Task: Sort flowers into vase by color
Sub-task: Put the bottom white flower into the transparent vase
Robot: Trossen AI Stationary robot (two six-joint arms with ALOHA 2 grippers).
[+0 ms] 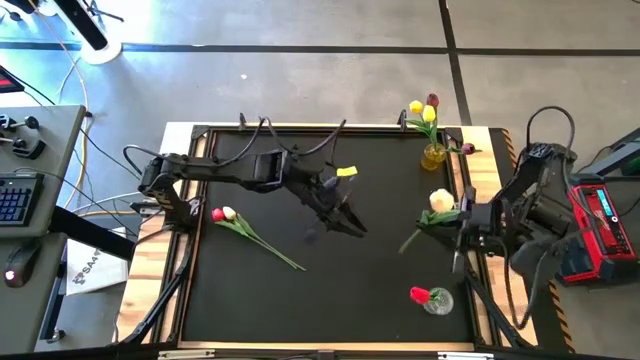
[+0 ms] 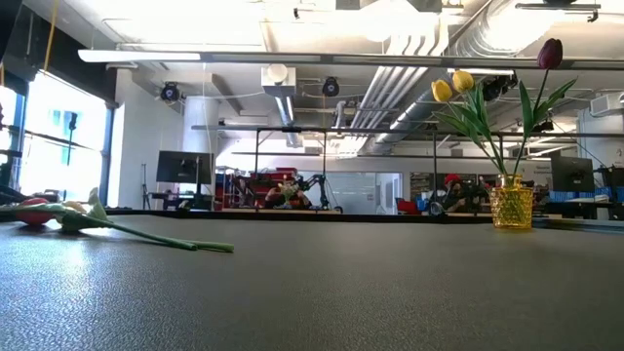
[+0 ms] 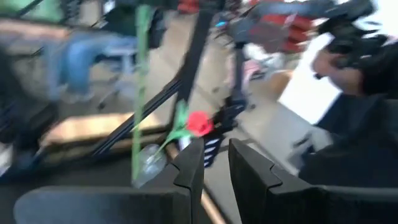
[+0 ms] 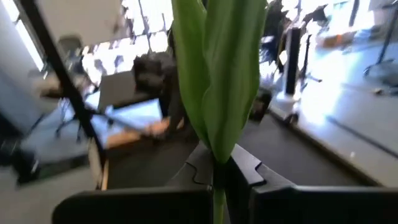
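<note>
Between right pincer fingers, seemingly cream-headed tulip.

Looking like an open-plan robotics lab or workshop. Exposed ducts and pipes are running across a bare ceiling with strip lights; monitors and cluttered benches are sitting beyond the black table. A keyboard is lying on a side desk, cables trailing over taped concrete floor.
</note>
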